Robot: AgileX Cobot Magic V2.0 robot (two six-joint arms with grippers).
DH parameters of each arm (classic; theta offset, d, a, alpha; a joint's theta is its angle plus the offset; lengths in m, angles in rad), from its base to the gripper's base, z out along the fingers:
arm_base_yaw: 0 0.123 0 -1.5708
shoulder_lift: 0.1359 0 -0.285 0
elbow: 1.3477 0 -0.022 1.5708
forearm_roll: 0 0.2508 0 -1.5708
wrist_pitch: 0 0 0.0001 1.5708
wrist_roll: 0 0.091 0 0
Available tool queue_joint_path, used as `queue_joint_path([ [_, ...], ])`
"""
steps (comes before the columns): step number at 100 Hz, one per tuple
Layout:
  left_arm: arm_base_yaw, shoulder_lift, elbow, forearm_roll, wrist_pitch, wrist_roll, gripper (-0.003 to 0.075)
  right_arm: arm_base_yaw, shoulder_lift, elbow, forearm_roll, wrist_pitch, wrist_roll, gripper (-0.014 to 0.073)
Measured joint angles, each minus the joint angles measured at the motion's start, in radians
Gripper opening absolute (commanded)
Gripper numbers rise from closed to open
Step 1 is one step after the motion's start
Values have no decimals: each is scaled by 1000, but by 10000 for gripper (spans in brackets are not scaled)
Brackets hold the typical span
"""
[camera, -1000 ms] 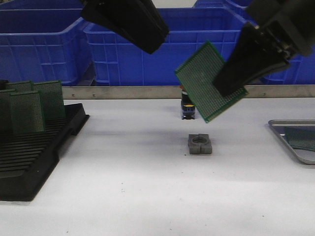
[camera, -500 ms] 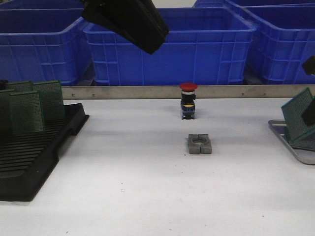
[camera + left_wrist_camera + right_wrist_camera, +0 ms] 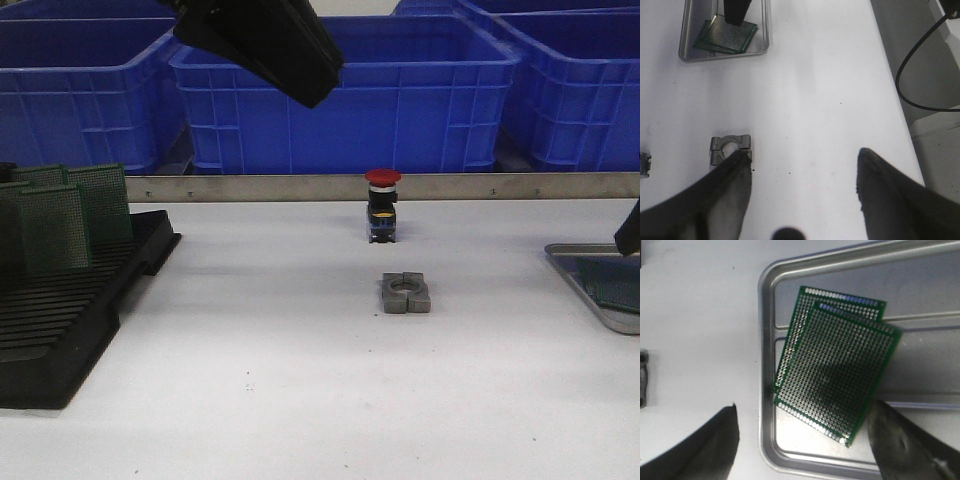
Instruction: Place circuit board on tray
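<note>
Down it has gone: a second ago the right gripper carried the green circuit board high over the middle of the table, half a second ago it was tilted at the tray's near edge, and now the board lies flat inside the tray. In the right wrist view that board rests skewed on top of a second green perfboard, the two overlapping on the tray's ribbed grey floor. The right gripper's dark fingers stand spread wide, one outside the tray's rim, the other over the tray floor, and neither touches the board. From the front only a sliver of that arm shows at the right edge, just above the tray, with the dark green boards visible inside.

Up top, the left gripper hangs high over the table's centre, its jaws wide apart and holding nothing. Below it sits a small grey split clamp block, and behind that a red-capped push button stands upright. Off to the left, a black slotted rack holds several more green perfboards on edge. Blue plastic crates line the back beyond the table's metal edge strip.
</note>
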Motion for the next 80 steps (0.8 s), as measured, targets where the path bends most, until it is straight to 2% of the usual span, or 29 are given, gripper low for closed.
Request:
queue_joint_path([
  [7, 0, 0, 0, 0, 0, 0, 146, 0, -7, 0, 0, -2, 0, 510],
  [12, 0, 0, 0, 0, 2, 0, 45, 0, -18, 0, 0, -2, -3, 433],
  [13, 2, 0, 0, 0, 2, 0, 29, 0, -20, 0, 0, -2, -5, 391],
  [15, 2, 0, 0, 0, 4, -2, -14, 0, -26, 0, 0, -2, -11, 358],
  [26, 27, 0, 0, -2, 23, -50, -20, 0, -77, 0, 0, 2, -44, 66],
  [27, 29, 0, 0, -2, 23, -55, -20, 0, -81, 0, 0, 2, -46, 8],
  [28, 34, 0, 0, -2, 23, -64, -20, 0, -89, 0, 0, 4, -48, 8],
  [31, 46, 0, 0, -2, 25, -84, -20, 0, -105, 0, 0, 6, -58, -78],
  [57, 163, -32, 0, -2, 25, -215, -20, 22, -238, 0, 0, 27, -92, -60],
  [80, 240, -150, 80, -2, -35, -265, -20, 144, -398, 68, 2, -50, -126, -60],
])
